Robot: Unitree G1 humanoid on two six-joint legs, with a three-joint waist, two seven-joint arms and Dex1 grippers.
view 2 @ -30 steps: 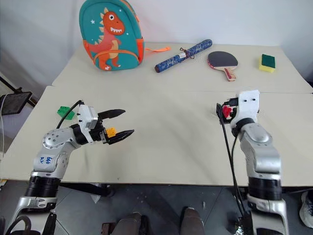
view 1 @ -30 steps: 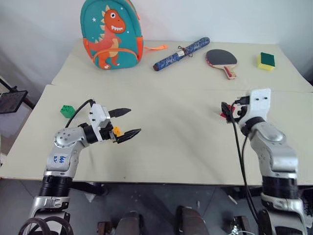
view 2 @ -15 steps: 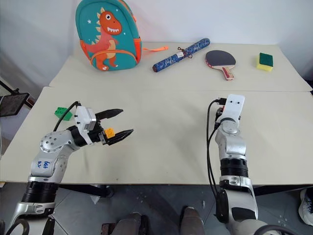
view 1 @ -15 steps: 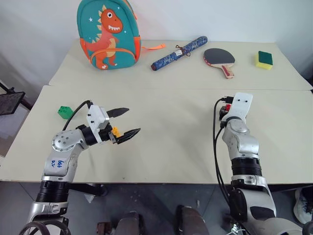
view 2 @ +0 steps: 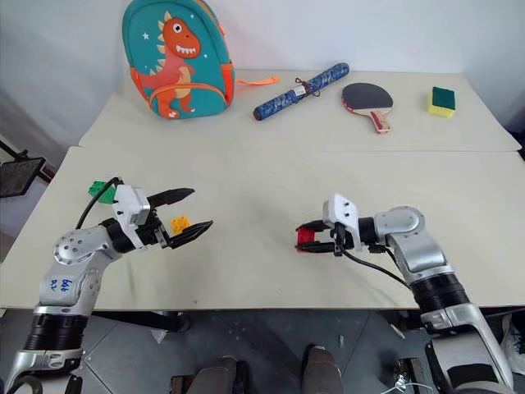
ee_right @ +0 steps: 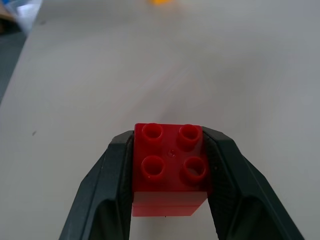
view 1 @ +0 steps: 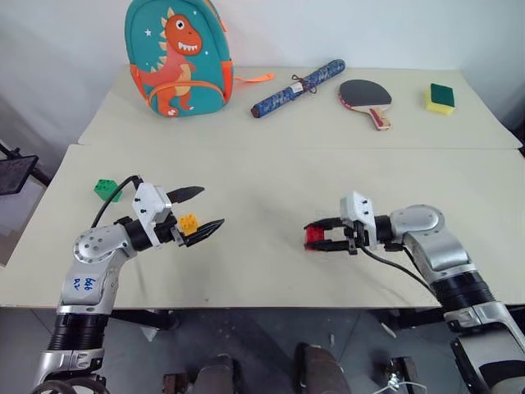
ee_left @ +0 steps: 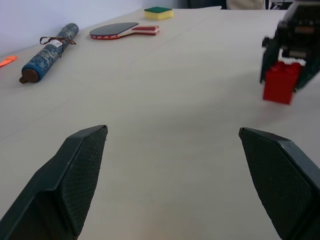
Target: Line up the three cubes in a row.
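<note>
Head views, writing: blue handwritten marks on the left forearm, too small to read; no brand legible on anything.
Head views, cubes: three. The green cube [view 1: 106, 188] sits near the table's left edge, behind the left arm. The yellow-orange cube [view 1: 189, 222] lies on the table [view 1: 271, 176] below the spread fingers of the left gripper [view 1: 195, 215], touching neither. The red cube [view 1: 314, 236] is clamped in the right gripper [view 1: 318, 236], low over the table's front middle, well apart from the other two.
Head views, other things: one dinosaur backpack [view 1: 176, 56], one blue rolled tube tied with cord [view 1: 297, 78], one table-tennis paddle [view 1: 367, 96], one yellow sponge with a green top [view 1: 440, 98], all along the far side of the table.
Left wrist view, gripper: two black textured fingers [ee_left: 75, 180] stand wide apart with nothing between them.
Left wrist view, things: one red cube [ee_left: 279, 83] ahead, held by the other gripper; one tube [ee_left: 47, 53], one paddle [ee_left: 122, 30], one sponge [ee_left: 158, 12] beyond.
Right wrist view, gripper: both fingers [ee_right: 107, 185] press the sides of the red cube [ee_right: 170, 167].
Right wrist view, cube: four studs on top, counted; no lettering readable on them.
Right wrist view, far: one orange blur [ee_right: 161, 2], the yellow-orange cube, at the table's far part.
</note>
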